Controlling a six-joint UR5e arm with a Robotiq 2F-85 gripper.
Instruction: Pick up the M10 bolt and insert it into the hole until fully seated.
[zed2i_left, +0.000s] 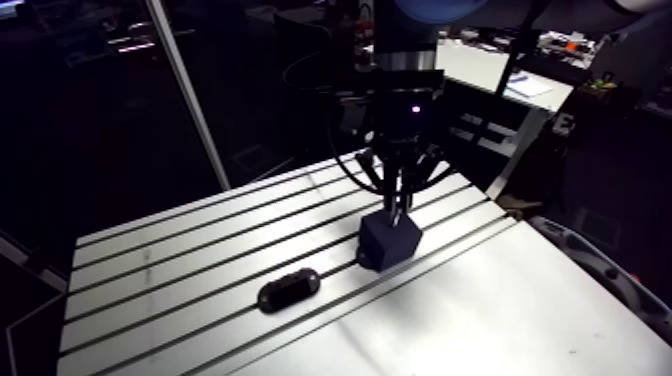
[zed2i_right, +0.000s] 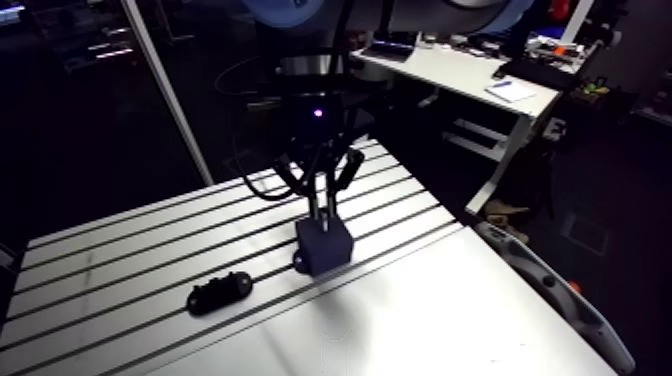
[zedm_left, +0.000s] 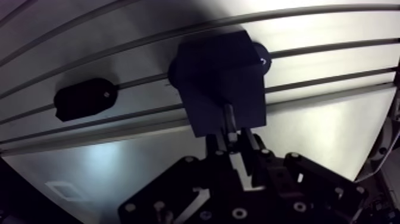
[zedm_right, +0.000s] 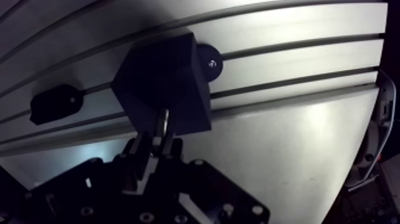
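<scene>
Gripper (zedm_left: 231, 140): jaws pinch bolt (zedm_left: 228, 115) upright, tip at top face of block (zedm_left: 217, 71), likely to line it up with the hole. Oblong piece (zedm_left: 83, 98) lies well apart.

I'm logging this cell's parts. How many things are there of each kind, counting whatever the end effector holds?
Dark cube-shaped block: 1
Black oblong piece lying flat on the table: 1
Grey metal bolt, gripped in the end effector: 1
Total: 3
</scene>
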